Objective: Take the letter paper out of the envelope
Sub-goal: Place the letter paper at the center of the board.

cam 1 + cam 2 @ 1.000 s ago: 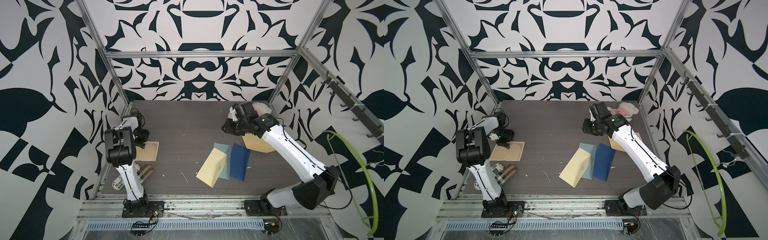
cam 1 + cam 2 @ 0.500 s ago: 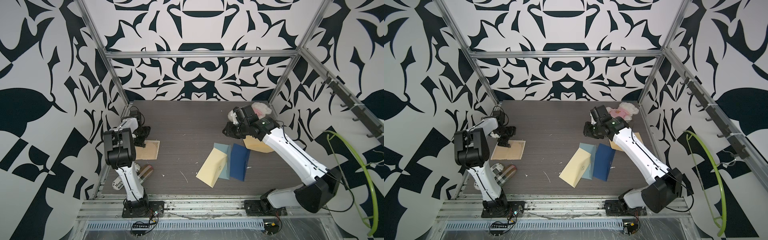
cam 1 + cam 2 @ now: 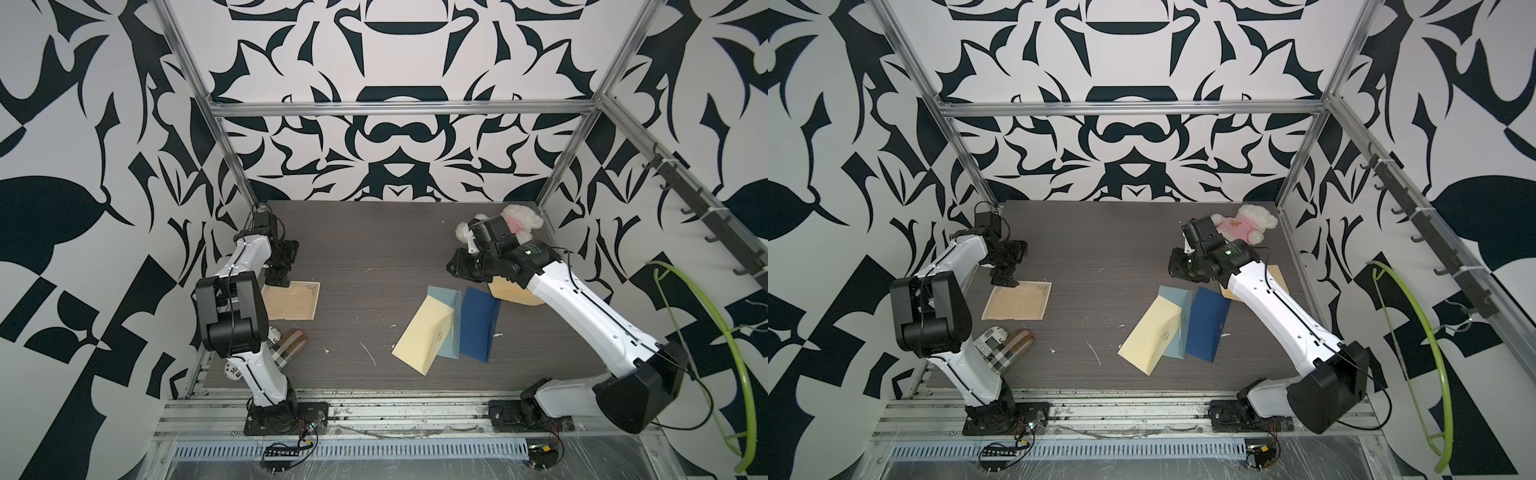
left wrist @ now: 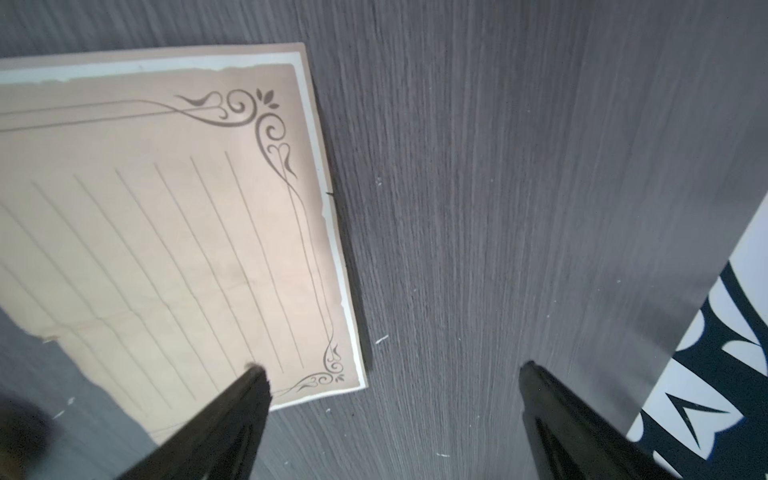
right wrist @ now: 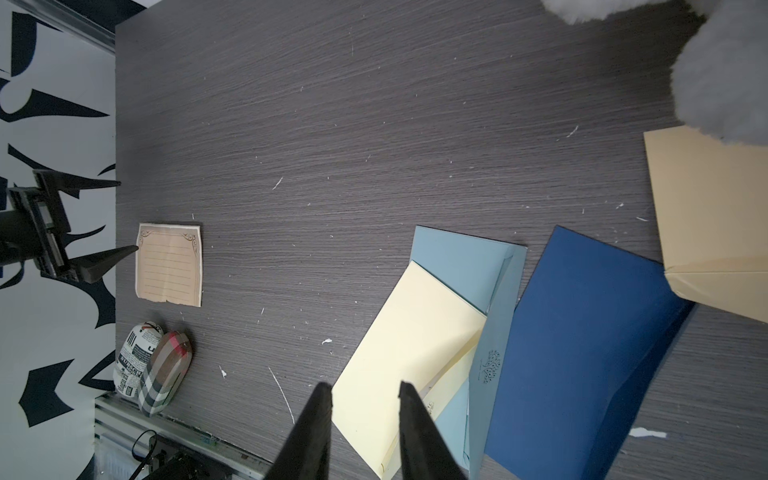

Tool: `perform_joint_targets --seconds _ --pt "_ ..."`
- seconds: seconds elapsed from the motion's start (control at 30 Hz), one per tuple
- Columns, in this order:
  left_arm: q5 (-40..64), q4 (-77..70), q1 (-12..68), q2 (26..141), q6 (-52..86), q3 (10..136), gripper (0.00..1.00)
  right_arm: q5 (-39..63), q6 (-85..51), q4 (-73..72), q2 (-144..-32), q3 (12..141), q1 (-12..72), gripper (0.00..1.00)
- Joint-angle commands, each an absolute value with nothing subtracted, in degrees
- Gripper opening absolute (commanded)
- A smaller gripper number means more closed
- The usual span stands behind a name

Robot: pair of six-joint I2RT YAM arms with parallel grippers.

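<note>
My left fingers (image 4: pixel 224 424) stood wide open, one tip over a corner of the letter paper (image 4: pixel 166 232), flat on the counter (image 4: pixel 498 208); judged light, limp, best pinched by an edge; right fingers (image 5: pixel 309 432) narrowly parted, empty.

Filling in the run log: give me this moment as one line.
left claw: open, over paper corner | paper: flat on table | right claw: open, empty, raised near envelopes

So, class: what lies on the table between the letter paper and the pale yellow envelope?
Only bare table with a few white scraps separates the letter paper from the pale yellow envelope; both top views show it.
</note>
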State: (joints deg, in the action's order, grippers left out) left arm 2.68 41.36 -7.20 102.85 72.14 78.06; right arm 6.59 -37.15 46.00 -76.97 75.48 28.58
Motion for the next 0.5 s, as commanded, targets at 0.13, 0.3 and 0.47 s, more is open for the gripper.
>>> perform_joint_targets --seconds 0.13,0.3,0.47 --pt "1.6 40.8 -0.4 98.4 63.3 82.4 0.95 -3.5 -44.0 49.2 -74.6 75.1 31.9 0.29" --pt "11.6 33.5 5.6 97.4 54.0 81.1 0.91 -7.3 -53.4 54.8 -77.5 74.5 35.6 0.29" --pt "17.0 32.4 13.1 96.3 47.1 79.1 0.88 -6.8 -61.1 54.4 -79.6 70.2 39.7 0.29"
